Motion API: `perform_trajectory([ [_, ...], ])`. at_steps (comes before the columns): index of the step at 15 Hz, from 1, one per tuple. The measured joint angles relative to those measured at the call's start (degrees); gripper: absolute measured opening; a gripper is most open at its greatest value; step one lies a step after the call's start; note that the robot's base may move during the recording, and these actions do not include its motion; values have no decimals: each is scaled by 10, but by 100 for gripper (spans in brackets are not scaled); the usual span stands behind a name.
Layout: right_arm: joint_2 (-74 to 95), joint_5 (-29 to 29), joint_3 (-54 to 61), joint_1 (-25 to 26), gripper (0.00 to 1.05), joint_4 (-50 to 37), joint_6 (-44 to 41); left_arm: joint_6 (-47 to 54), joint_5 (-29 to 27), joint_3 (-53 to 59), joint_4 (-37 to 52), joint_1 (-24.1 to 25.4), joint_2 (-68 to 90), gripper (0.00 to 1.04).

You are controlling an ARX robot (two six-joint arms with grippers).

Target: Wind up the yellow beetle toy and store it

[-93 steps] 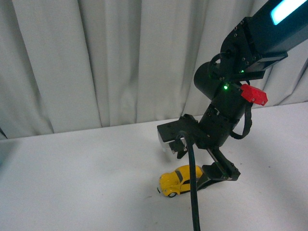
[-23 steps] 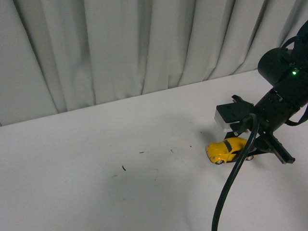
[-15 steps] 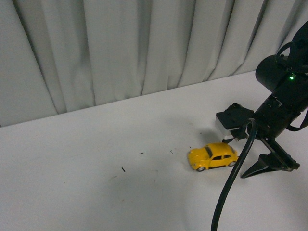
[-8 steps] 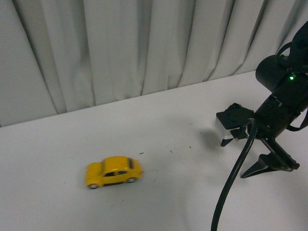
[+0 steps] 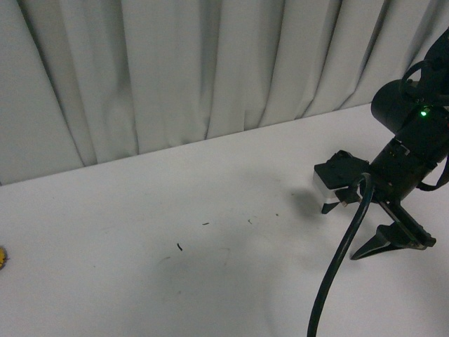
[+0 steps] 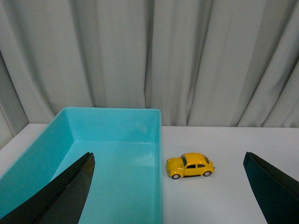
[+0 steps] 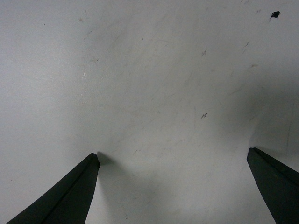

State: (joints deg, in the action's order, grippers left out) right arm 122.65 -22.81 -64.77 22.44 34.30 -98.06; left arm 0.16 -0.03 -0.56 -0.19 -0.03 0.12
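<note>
Beetle toy stands just beside turquoise bin; right gripper gapes empty.

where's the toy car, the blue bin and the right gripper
toy car [image 6: 190,166], left wrist view, side door
blue bin [image 6: 112,126], left wrist view, inner back wall
right gripper [image 7: 173,153], right wrist view, midway between fingertips

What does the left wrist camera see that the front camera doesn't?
Only the left wrist view shows the turquoise plastic box, the whole small yellow beetle toy car standing beside it, and the open left hand. Only the front view shows the black right arm with its open right hand, a thick black cable and dark specks on the table; of the car it catches just a yellow sliver at its left edge. Both show the white table and the pale pleated curtain.
</note>
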Motion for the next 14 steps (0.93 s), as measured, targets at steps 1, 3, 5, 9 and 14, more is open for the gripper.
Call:
perform_trajectory([
  [1,0,-2,0,-1,98,-3,0,0,0,0,0,0,0,98],
  [3,-2,-14,-2,-10,98,-11,0,0,0,0,0,0,0,98],
  [5,-7,-39,-14,-31,98,-35,-5,0,0,0,0,0,0,98],
  [9,-96,-114,-89,-48,98,-91,-10,0,0,0,0,0,0,98],
  [14,-219,-146,-92,-61,98,-369,185,0,0,0,0,0,0,98],
])
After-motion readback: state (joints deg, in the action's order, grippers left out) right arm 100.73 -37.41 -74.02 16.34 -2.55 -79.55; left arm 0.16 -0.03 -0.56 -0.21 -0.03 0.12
